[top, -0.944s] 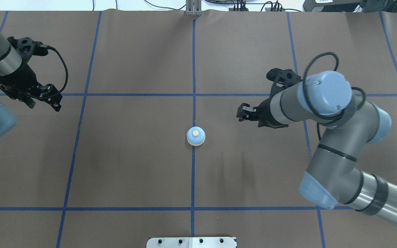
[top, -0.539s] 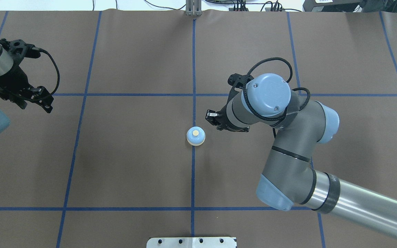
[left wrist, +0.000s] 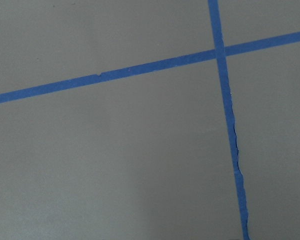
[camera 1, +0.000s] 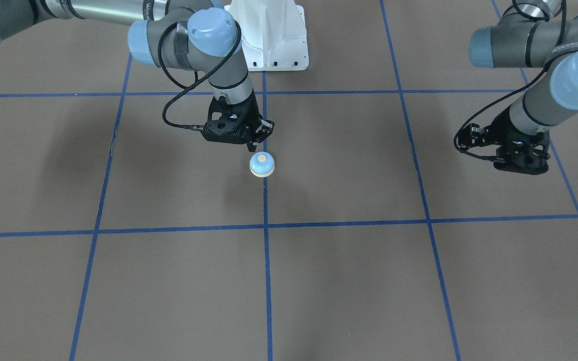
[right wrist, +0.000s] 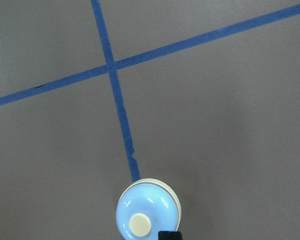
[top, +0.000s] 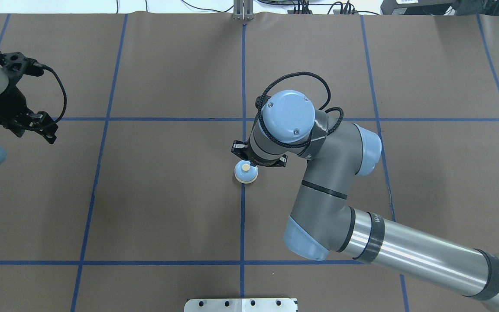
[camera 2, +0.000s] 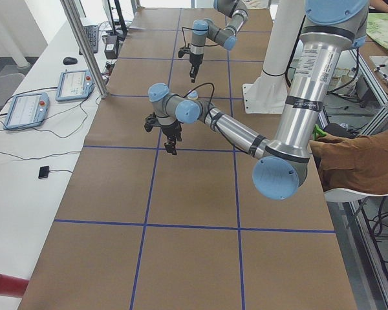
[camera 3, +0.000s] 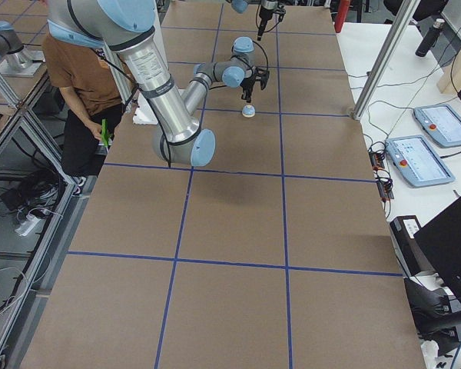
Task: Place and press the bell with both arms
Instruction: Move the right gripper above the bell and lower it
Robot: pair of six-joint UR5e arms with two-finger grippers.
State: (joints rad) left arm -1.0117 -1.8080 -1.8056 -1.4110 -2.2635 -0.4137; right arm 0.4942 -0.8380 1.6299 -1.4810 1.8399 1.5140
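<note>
Front-facing, the small dome-shaped bell, light blue with a cream button [camera 1: 262, 164], stands upright on a blue tape line of the brown counter [camera 1: 344, 281], with the right arm's black hand [camera 1: 251, 147] just above and behind it and the left arm's black hand [camera 1: 520, 168] well apart — whether its fingers are parted I cannot tell. Overhead, the right wrist overlaps the bell's far edge; the right wrist camera shows one black fingertip [right wrist: 170, 235] beside the button, so those fingers look drawn together. Placing seems done and pressing is in hand — the tip must next centre over the button and descend straight.
</note>
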